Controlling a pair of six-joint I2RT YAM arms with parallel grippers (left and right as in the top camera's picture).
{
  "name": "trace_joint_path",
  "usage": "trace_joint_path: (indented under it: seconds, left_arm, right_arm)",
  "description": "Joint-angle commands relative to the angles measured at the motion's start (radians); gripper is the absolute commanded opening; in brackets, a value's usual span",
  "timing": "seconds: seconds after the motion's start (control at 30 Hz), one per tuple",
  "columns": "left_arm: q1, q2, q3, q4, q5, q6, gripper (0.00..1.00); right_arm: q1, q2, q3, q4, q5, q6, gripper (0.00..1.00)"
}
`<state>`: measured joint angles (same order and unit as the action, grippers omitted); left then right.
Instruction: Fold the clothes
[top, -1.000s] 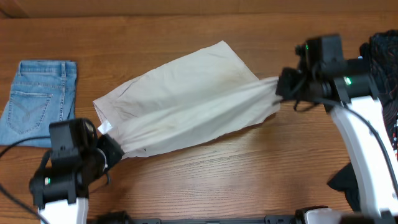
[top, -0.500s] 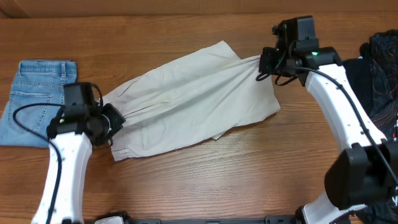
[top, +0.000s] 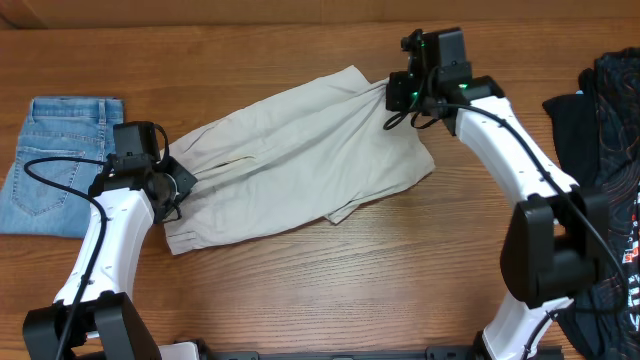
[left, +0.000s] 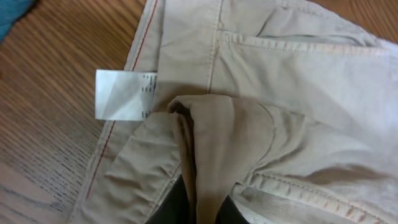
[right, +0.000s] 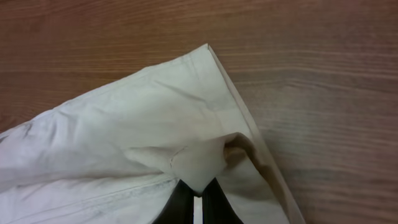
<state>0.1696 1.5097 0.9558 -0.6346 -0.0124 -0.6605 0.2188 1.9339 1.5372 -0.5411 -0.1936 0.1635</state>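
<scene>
The pale beige shorts (top: 300, 160) lie spread across the middle of the table, partly folded over themselves. My left gripper (top: 172, 185) is shut on a pinch of the waistband end; the left wrist view shows the beige shorts (left: 261, 74) bunched between the fingers (left: 202, 208), with a white care label (left: 124, 94) beside them. My right gripper (top: 398, 95) is shut on the hem end at the far right; the right wrist view shows the cloth (right: 124, 137) pinched between the fingers (right: 196, 202) near the hem corner.
A folded blue denim piece (top: 60, 160) lies at the left edge. A dark heap of clothes (top: 605, 150) sits at the right edge. Bare wood table (top: 380, 280) shows in front of the shorts.
Both grippers have carried their ends of the shorts toward the far side of the table and leftward. The front edge of the shorts has folded over onto the rest.
</scene>
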Motion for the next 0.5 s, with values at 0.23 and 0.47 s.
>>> trace_joint_path:
  seconds: [0.23,0.47]
  left_arm:
    - [0.004,-0.067,0.022,0.004,-0.02,-0.095,0.04]
    - [0.008,-0.215,0.022,0.003,-0.024,-0.095,0.04]
  right_arm:
    - [0.008,0.005,0.05,0.054,0.061,-0.005,0.04]
    - [0.016,-0.028,0.097,0.072,0.061,-0.015,0.04]
